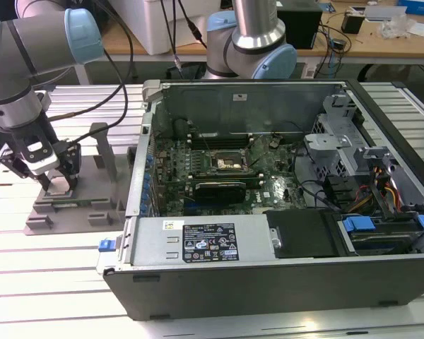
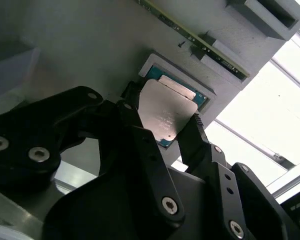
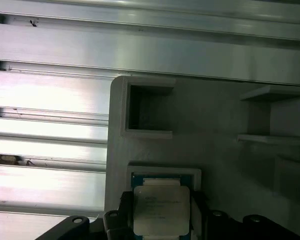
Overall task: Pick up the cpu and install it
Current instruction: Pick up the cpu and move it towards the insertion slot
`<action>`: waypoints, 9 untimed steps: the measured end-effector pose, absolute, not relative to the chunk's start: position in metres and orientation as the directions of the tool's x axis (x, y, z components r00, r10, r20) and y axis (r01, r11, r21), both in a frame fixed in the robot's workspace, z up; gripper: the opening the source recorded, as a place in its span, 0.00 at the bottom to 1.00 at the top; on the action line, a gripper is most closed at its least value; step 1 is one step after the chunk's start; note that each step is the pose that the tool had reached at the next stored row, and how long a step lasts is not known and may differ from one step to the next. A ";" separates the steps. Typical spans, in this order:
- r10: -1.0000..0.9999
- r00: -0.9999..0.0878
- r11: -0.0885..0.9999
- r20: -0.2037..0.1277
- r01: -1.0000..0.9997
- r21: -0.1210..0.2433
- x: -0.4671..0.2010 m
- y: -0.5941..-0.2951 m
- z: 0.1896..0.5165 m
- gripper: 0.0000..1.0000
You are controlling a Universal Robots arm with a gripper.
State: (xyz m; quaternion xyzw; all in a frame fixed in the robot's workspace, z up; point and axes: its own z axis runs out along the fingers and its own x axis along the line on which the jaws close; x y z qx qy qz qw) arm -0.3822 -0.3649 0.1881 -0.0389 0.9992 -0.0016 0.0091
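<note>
I'm down at the grey tray point(image 1: 69, 214) on the exterior view's left, well apart from the open case point(image 1: 268, 247). My gripper point(image 1: 53, 185) sits low over the tray's square recess. In both wrist views the cpu point(image 2: 166, 112) lies in that recess, silver top up, green rim showing around it. My fingers point(image 2: 194, 136) are closing towards two opposite edges, but I haven't got the cpu pinched between them yet. Whether it is clear of the recess floor or rests on it, I can't quite tell. Over in the case, the socket point(image 1: 222, 164) on the motherboard point(image 1: 198, 187) stands open.
</note>
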 end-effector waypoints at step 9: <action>-0.078 -0.997 0.997 -0.018 -0.078 -0.004 -0.382 -0.365 0.201 0.55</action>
